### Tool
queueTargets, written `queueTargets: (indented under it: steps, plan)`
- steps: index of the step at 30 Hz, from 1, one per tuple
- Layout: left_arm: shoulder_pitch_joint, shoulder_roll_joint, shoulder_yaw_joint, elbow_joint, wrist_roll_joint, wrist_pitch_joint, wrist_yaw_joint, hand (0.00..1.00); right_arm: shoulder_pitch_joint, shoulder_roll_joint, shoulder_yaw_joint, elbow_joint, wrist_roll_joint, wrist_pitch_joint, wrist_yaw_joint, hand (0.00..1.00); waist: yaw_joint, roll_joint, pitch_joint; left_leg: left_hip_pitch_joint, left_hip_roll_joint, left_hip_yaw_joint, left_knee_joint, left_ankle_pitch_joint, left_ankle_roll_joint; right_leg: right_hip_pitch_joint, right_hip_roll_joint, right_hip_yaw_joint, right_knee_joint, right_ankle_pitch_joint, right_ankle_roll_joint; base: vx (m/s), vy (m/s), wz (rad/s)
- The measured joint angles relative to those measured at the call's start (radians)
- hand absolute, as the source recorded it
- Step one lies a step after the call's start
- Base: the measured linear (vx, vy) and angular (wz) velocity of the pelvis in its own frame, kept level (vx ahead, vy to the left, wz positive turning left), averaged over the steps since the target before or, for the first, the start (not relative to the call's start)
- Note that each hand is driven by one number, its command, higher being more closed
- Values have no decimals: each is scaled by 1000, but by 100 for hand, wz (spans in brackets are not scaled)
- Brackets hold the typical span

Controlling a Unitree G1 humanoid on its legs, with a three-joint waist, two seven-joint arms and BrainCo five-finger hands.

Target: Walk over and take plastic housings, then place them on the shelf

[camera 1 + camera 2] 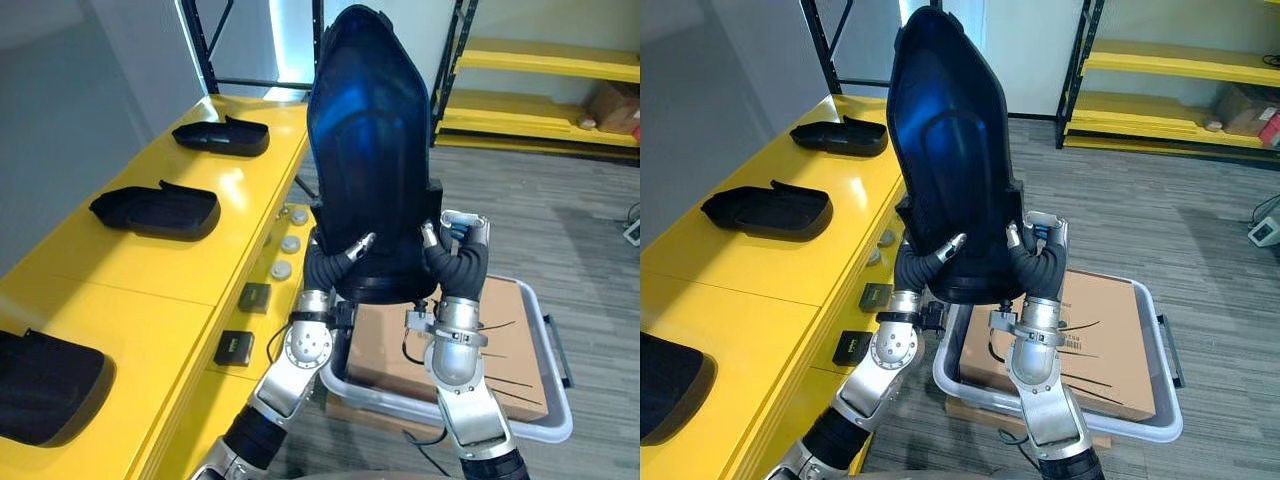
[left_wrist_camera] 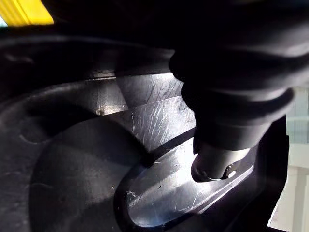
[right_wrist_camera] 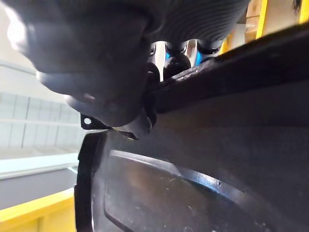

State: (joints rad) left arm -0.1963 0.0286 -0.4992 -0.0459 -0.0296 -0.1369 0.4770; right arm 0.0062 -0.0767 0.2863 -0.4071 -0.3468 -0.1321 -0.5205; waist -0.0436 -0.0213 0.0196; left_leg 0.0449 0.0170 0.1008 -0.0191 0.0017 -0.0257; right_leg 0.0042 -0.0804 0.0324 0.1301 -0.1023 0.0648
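I hold a large black plastic housing [image 1: 370, 130] upright in front of me, its hollow side toward the camera. My left hand [image 1: 335, 265] grips its lower left edge, thumb pressed on the inner face. My right hand [image 1: 458, 262] clasps the lower right edge, thumb in front and fingers wrapped behind. The left wrist view looks into the housing's glossy inside [image 2: 96, 169] past the thumb [image 2: 217, 159]. Past the right hand's fingers [image 3: 174, 55], the right wrist view shows the housing's rim [image 3: 217, 159]. To my left runs the yellow shelf [image 1: 120, 270].
Three more black housings [image 1: 222, 136] [image 1: 157, 209] [image 1: 45, 385] lie along the yellow shelf. Small black boxes [image 1: 234, 347] and round knobs [image 1: 290, 243] sit on its front ledge. Below my hands, a grey bin [image 1: 540, 425] holds a cardboard box [image 1: 510, 330]. Yellow racks [image 1: 545, 110] stand at the back right.
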Motion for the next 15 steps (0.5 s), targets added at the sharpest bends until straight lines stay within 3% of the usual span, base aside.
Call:
queueTargets:
  steps: [8, 15]
  plan:
    - [0, 25, 3, 1, 3, 19, -3, 100, -2, -61, -4, 2, 71, -22, 49, 0, 1, -2, -1, 1, 0, 0, -1, 1, 1, 2, 0, 0, -14, 11, 1, -12, -2, 0]
    - [1, 25, 23, 2, 59, 24, -61, 100, -57, -133, -75, -57, 147, -61, 129, 0, 2, -11, -7, 2, 0, -3, -4, 2, 3, 9, 1, -2, -17, 11, 0, 0, 0, 0]
